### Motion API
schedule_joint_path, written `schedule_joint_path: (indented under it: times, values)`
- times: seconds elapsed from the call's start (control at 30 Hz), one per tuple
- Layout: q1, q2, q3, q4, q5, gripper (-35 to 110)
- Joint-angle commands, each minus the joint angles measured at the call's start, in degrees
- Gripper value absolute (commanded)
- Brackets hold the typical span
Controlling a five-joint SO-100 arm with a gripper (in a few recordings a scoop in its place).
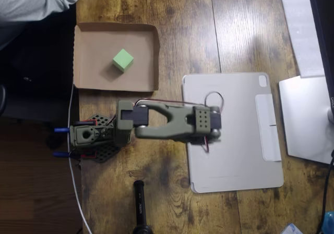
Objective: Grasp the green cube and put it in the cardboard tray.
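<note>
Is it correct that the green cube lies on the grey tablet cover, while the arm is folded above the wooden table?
Not quite. In the overhead view the green cube lies inside the cardboard tray, not on the grey tablet cover. The rest holds: the arm is folded above the wooden table.

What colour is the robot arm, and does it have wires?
The robot arm is olive green with chunky, boxy links and black motor blocks at the joints. Thin red and dark wires loop near its far end. Its base sits on a black plate with blue-tipped clamps.
</note>
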Motion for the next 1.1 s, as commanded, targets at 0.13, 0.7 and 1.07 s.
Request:
schedule_joint_path:
  times: [0.13,0.7,1.07]
  values:
    - [-5.4,-4.1,3.1,4.8,6.0,6]
    - [-3.8,-4.3,1.8,6.2,5.1,7]
    - [-1.4,-4.6,2.4,6.2,9.1,8]
